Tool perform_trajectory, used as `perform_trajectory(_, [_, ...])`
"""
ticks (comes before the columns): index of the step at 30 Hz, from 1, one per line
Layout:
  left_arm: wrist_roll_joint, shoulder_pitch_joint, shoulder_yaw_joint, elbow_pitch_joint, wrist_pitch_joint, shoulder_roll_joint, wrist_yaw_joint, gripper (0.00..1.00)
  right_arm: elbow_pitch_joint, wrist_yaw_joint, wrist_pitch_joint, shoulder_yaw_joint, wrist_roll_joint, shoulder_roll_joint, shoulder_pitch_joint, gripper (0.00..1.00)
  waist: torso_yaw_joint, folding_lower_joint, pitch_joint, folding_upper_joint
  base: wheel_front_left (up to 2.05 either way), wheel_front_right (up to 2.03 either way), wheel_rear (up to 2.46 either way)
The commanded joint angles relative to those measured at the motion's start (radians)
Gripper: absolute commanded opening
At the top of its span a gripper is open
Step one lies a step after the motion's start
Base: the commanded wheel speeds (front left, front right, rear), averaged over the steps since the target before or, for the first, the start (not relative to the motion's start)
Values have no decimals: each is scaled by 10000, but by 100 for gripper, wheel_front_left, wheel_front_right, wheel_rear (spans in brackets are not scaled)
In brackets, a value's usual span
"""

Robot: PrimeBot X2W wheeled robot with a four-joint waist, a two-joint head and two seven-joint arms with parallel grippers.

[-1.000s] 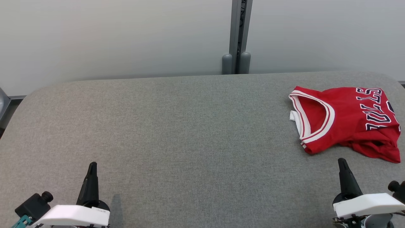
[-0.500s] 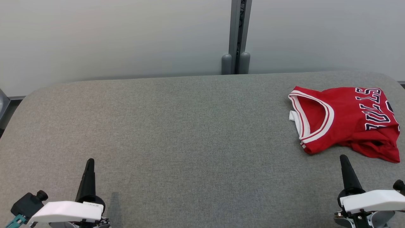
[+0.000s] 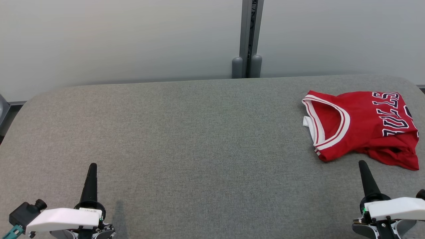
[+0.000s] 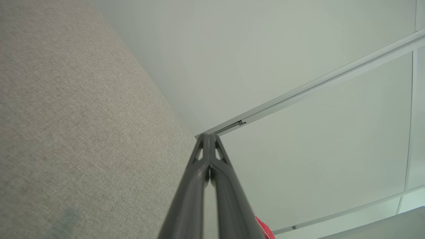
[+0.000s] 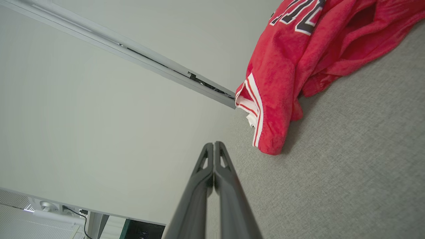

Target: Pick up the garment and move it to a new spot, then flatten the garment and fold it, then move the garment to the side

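item 1, nearest you, low left: left jaws. two long dark tapered fingers [image 3: 90, 181], pressed together to a single point and pinching nothing, above bare cloth; white shell behind.

item 2, low right: right jaws. fingers [image 3: 368, 182] likewise pressed together and empty, with the tip near the garment's front hem but apart from it.

item 3: surface [image 3: 199, 132]. grey woven upholstery, matte, rounded corners. it probably grips cloth, so a dragged garment would bunch.

item 4, far right of the surface, close to its right edge: garment [image 3: 365, 126]. a red sleeveless jersey, loosely doubled over and rumpled along the near hem. it has a white-and-red banded neck trim [image 3: 345, 124], dark white-edged lettering and a small white tag at the collar. the right wrist view shows a soft, slightly fuzzy knit. you should expect it to be light, limp and not fragile; it will likely sag and fold on itself once lifted. the best hold is probably the thicker banded trim at the neck or shoulder. mind how many layers you pinch.

item 5, farthest: pale smooth wall panels [image 3: 116, 39], with a grey upright post [image 3: 247, 36] between them.
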Motion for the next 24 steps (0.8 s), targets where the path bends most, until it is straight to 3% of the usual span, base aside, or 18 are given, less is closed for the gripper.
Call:
perform_trajectory(1, [-298, -319, 83, -116, 89, 61, -11, 0, -119, 3, 101, -57, 336, -99, -205, 0, -3, 0, -1, -1, 0, 0, 0])
perform_trajectory(24, [-2126, -484, 282, -133, 612, 6, -13, 0, -219, 4, 623, -233, 2317, -120, -263, 0, -33, 0, -17, -1, 0, 0, 0])
